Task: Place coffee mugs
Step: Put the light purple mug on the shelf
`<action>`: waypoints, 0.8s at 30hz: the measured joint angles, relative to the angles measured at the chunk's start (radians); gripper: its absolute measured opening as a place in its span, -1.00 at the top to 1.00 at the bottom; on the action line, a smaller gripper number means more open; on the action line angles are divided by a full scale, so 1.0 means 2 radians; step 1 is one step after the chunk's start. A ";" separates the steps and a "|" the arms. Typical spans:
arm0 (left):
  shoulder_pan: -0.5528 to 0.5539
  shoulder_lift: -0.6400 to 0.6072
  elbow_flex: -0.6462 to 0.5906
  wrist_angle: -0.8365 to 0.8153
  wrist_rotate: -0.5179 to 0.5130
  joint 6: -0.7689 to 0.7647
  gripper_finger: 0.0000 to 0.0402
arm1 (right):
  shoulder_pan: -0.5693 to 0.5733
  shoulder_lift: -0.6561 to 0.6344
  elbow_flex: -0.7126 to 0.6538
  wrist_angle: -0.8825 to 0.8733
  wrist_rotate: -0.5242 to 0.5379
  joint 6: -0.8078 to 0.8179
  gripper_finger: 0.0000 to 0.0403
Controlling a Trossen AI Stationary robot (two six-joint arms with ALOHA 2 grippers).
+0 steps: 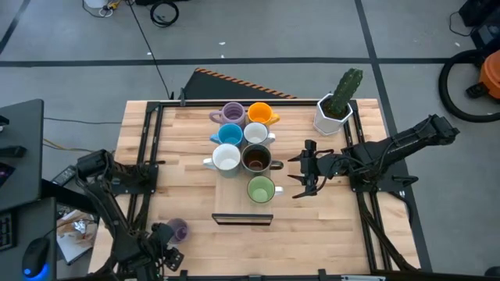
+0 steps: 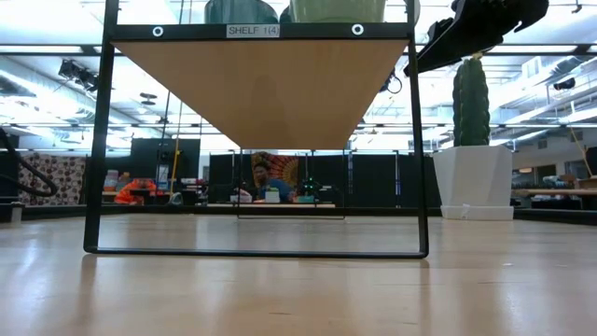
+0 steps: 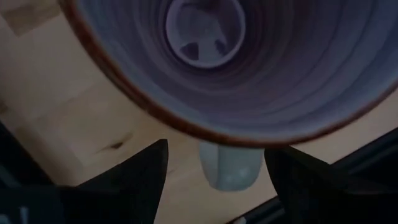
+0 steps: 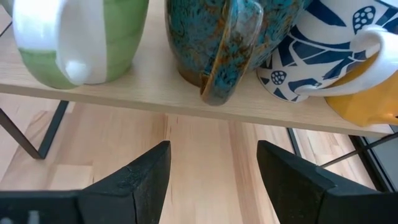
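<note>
A low wooden shelf [image 1: 231,204] in mid-table carries seven mugs: lilac [image 1: 232,114], orange [image 1: 260,114], blue [image 1: 229,134], two white [image 1: 256,134] [image 1: 226,159], dark brown [image 1: 255,159] and green [image 1: 260,190]. The second lilac mug [image 1: 177,229] stands on the table by the near left corner. My left gripper [image 3: 216,146] hangs open above it. Its fingers stand on either side of the mug's handle [image 3: 230,165] with gaps showing. My right gripper [image 1: 294,177] is open just right of the shelf, facing the green mug [image 4: 81,37] and the brown one [image 4: 217,43].
A white pot with a green cactus [image 1: 336,109] stands at the far right corner, behind my right arm. The shelf's black frame [image 2: 256,250] rests on the table. Bare tabletop lies left of the shelf and between it and the near edge.
</note>
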 joint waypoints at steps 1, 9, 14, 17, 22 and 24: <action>0.000 0.001 0.000 -0.001 -0.003 0.000 -0.35 | 0.000 0.000 0.000 0.000 0.000 0.000 -0.21; 0.012 0.000 -0.012 -0.003 -0.028 -0.004 -0.35 | 0.000 0.000 0.000 0.003 -0.003 0.002 -0.21; 0.022 0.000 -0.015 -0.007 -0.035 0.003 -0.35 | 0.000 0.000 0.000 0.003 -0.004 0.002 -0.21; 0.028 0.000 -0.015 -0.006 -0.033 0.008 -0.34 | 0.000 0.000 0.000 0.003 -0.004 0.004 -0.21; 0.028 0.000 -0.015 -0.010 -0.021 0.021 -0.15 | 0.000 0.000 0.000 0.003 -0.004 0.017 -0.21; 0.027 0.000 -0.015 -0.018 -0.016 0.024 -0.02 | 0.000 0.000 0.000 0.003 -0.004 0.020 -0.21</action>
